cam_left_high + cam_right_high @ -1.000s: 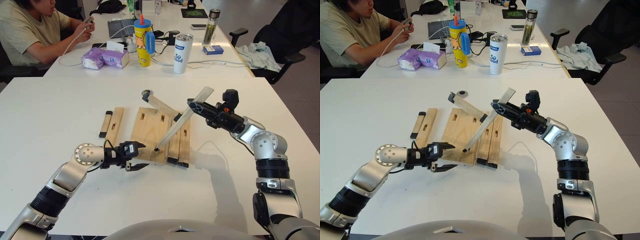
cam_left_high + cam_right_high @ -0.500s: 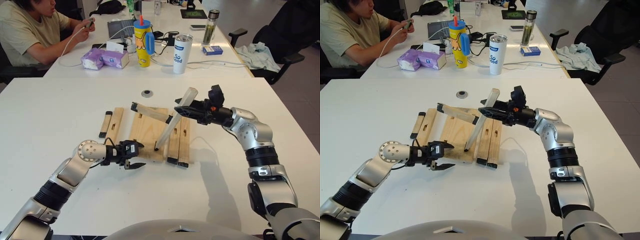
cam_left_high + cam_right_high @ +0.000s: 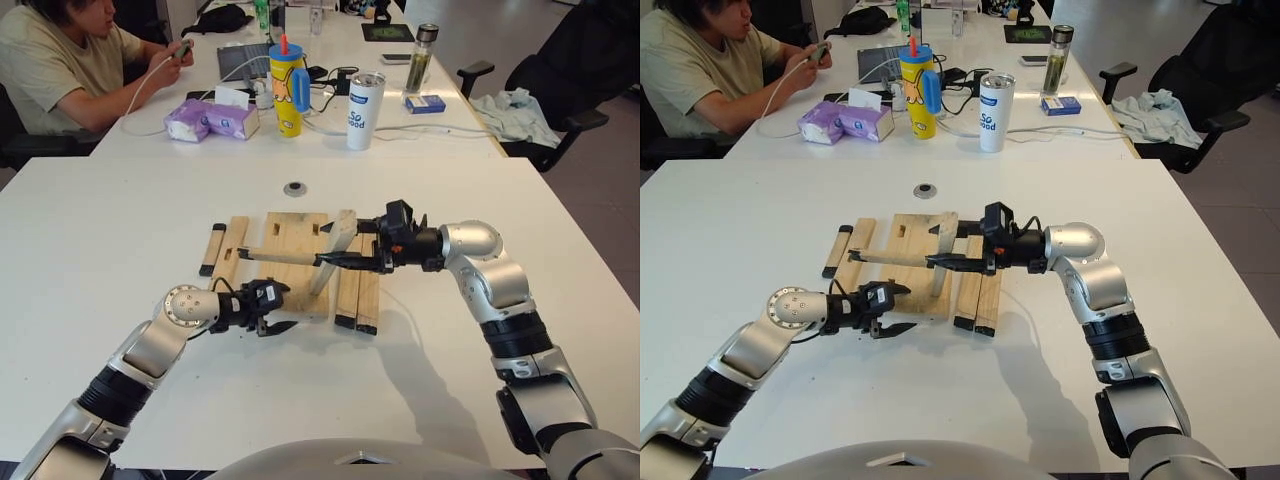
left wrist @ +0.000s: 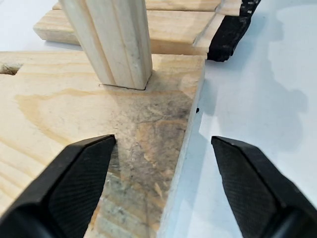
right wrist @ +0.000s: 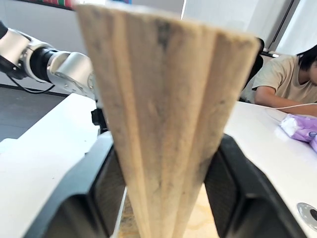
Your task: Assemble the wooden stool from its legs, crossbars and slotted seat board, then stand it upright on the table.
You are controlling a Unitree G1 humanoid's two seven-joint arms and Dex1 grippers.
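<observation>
Surface: white table (image 3: 120, 220), one round grommet (image 3: 293, 187) set in it beyond the parts. Behind it a second table (image 3: 440, 135) carries a yellow bottle (image 3: 285, 85), white tumbler (image 3: 365, 108), tissue packs (image 3: 210, 118), dark bottle (image 3: 423, 55) and a blue box (image 3: 427, 100). Office chair (image 3: 570, 90) at far right with a cloth (image 3: 515, 110) on it.

Room: seat board (image 3: 285, 235) lies flat mid-table, well away from every edge. Broad white top to both sides, and a band between the board and the near edge.

Count:
- 1 seat board
- 1 leg (image 3: 342, 228), tilted, top leaning away. Its lower end meets the board face near the near-right corner. Can't tell if it's seated in a slot.
- 1 crossbar (image 3: 280, 257), roughly level above the board, running left from the leg
- 2 loose pieces left of the board: a wider slat (image 3: 232, 248) and a thin dark-tipped piece (image 3: 208, 250), side by side
- 2 black-tipped slats (image 3: 347, 290) (image 3: 369, 285) just right of the board, parallel, touching each other

Right gripper (image 3: 335, 261): clamped on the leg, pinching it mid-length from the right, where the crossbar joins.

Left gripper (image 3: 282, 307): fingers (image 4: 79, 168) spread apart and holding nothing, low at the board's near edge. One finger is over the board, the other over the table, pointing towards the leg's foot.
</observation>
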